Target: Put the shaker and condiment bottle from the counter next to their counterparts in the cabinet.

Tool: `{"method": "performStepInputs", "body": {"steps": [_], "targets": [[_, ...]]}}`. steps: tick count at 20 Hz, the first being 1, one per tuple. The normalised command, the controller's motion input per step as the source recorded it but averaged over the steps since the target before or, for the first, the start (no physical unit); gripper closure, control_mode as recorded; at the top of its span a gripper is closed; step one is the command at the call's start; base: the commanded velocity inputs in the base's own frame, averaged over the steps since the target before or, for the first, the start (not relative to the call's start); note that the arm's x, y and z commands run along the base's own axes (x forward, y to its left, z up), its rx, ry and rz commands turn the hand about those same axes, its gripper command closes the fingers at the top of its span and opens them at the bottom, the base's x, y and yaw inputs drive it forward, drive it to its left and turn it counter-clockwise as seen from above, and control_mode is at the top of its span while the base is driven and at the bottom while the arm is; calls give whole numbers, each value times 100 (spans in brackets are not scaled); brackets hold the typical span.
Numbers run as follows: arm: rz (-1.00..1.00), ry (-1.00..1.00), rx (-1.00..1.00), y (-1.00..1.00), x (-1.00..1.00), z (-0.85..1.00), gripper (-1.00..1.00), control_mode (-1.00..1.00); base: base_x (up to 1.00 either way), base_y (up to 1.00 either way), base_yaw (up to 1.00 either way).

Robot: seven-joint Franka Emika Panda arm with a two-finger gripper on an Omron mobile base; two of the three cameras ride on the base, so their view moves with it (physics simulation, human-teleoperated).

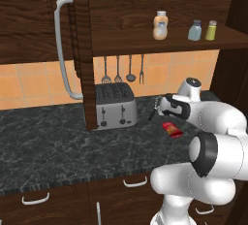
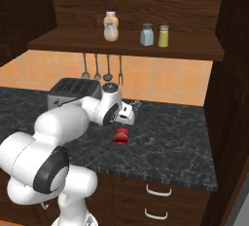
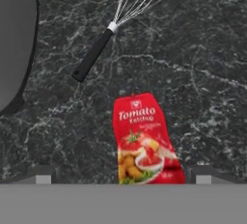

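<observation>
On counter [image 1: 58,141], lying flat: red bottle [image 3: 147,143], label up, reading "Tomato Ketchup", between fingertips in hand view but untouched. Beyond it on same counter: whisk [image 3: 118,22], black handle, wire head pointing away, apart from bottle. Left of whisk: toaster [image 1: 115,105], grey, four slots, against tiled wall. Directly above bottle: gripper [image 2: 127,117], fingers spread wide, grasping nothing, white arm reaching in low over worktop. Higher up, on cabinet [image 1: 43,20] shelf: peach-orange bottle [image 1: 160,25], white cap, upright; to its right, well apart, blue-grey shaker [image 1: 194,30], upright; just beside that, yellow-green shaker [image 1: 211,30], upright, grey cap. Under shelf, hung on wall: four utensils [image 1: 123,70] in a row. At left: cabinet door [image 1: 83,49] swung open, grey bar handle [image 1: 61,49]. Below counter: drawers [image 2: 160,196], pale curved handles.
</observation>
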Motion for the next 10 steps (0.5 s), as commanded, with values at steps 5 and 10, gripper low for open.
{"method": "performStepInputs", "body": {"steps": [5, 10], "targets": [[0, 0, -11, -16, 2, -39, -100, -100, 0, 0, 0], [0, 0, -1, -1, 2, -2, -100, -100, 0, 0, 0]]}}
